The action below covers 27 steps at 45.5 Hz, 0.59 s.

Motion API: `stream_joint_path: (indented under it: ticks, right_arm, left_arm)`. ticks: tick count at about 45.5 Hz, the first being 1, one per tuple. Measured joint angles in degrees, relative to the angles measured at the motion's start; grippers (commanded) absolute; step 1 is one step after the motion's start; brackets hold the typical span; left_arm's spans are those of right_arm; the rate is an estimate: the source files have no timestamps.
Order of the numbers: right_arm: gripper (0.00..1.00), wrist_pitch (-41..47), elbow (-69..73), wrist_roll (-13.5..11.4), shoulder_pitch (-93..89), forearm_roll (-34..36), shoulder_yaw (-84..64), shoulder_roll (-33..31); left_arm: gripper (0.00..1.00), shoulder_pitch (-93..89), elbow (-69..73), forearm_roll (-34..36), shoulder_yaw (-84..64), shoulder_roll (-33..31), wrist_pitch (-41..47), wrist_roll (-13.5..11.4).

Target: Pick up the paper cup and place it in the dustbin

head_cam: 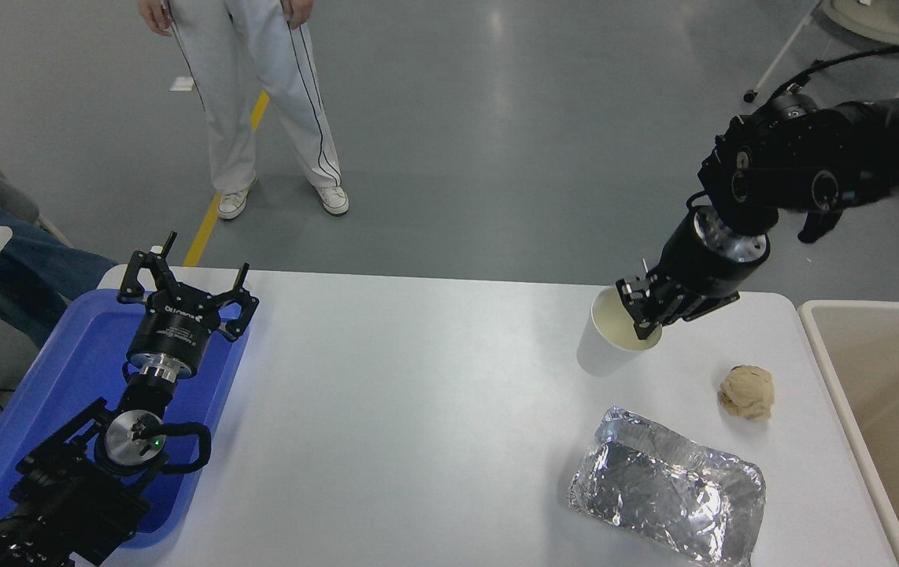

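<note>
Above the far right part of the white surface (418, 409), the right claw (640, 309) holds the paper cup (605, 346) by its rim, with one finger inside the cup and the claw closed on the wall. The cup hangs clear of the surface, tilted a little, with its cream inside turned toward the camera. The right arm comes in from the upper right edge of the picture and points down and to the left.

At the right edge, just beside the surface, the dustbin (812, 339) shows its white rim and beige inside (only a part of it is in view). The cup is near it but not over it.

On the surface below the cup lie a crumpled tan paper ball (747, 392) and a silver foil tray (666, 488), apart from each other.

The left claw (186, 276) is parked at the lower left over a blue tray (64, 378), its fingers spread wide and holding nothing.

A person (260, 94) in white trousers stands on the floor beyond the surface.
</note>
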Motion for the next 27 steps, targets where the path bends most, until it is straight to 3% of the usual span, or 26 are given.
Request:
stream_joint_path:
  ticks: [27]
  right_arm:
    - [0.0, 0.6, 1.86, 0.01, 11.76, -3.44, -0.84, -2.34]
  left_arm:
    - [1.0, 0.0, 0.0, -0.06, -0.02, 0.0, 0.0, -0.01]
